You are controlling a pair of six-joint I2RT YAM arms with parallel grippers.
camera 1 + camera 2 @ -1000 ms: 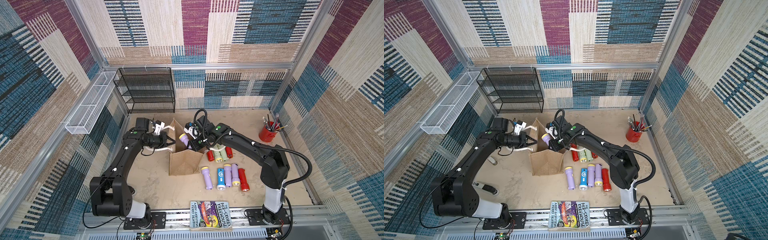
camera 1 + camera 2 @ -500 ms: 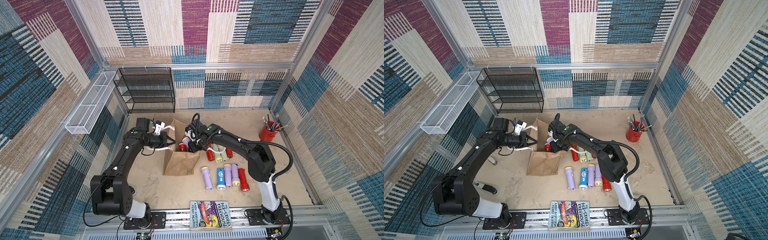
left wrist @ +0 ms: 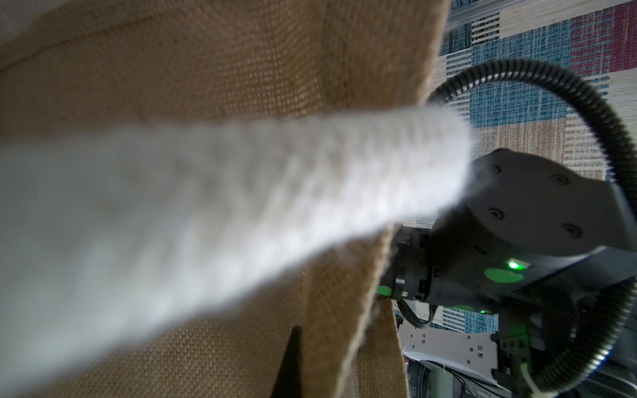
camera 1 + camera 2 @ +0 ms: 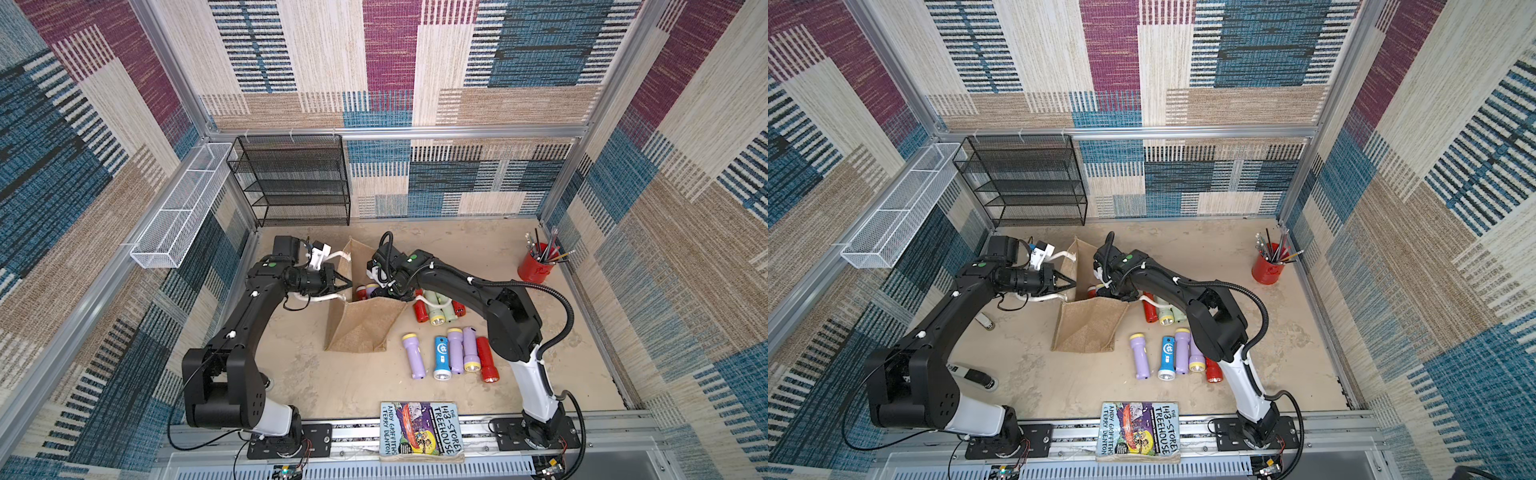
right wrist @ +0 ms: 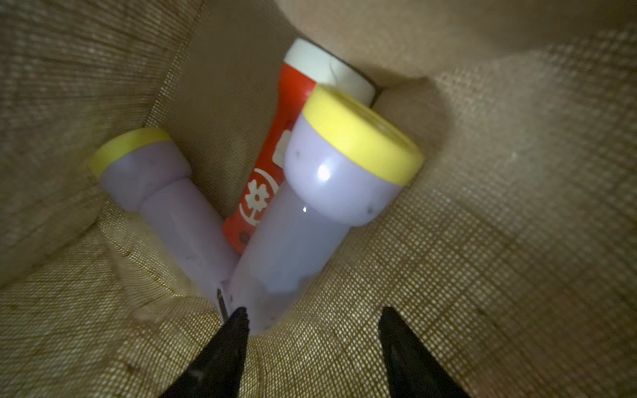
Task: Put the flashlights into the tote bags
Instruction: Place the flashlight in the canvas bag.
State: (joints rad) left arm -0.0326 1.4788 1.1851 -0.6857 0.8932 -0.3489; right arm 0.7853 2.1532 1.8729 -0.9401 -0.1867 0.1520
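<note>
While the tote bag (image 4: 365, 328) is propped open, left claw (image 4: 348, 285): closed on the bag's rim beside a white rope handle (image 3: 241, 213), as far as the blurred wrist view shows.
Right claw (image 5: 313, 312): jaws apart and empty, inside the bag mouth.
In the bag: 2 lilac flashlights, one (image 5: 310, 213) just beyond the claw tips and one (image 5: 172, 206) beside it, with 1 red flashlight (image 5: 265, 193) between them.
On the table (image 4: 316, 374): 5 flashlights in a row (image 4: 441, 357) and a cluster (image 4: 436, 309) beside the bag.
Risk, snag: a claw tip could catch the burlap or the nearest tail on its way out and drag it along.
Risk, sag: if the rim slips, the mouth folds shut or spills.
</note>
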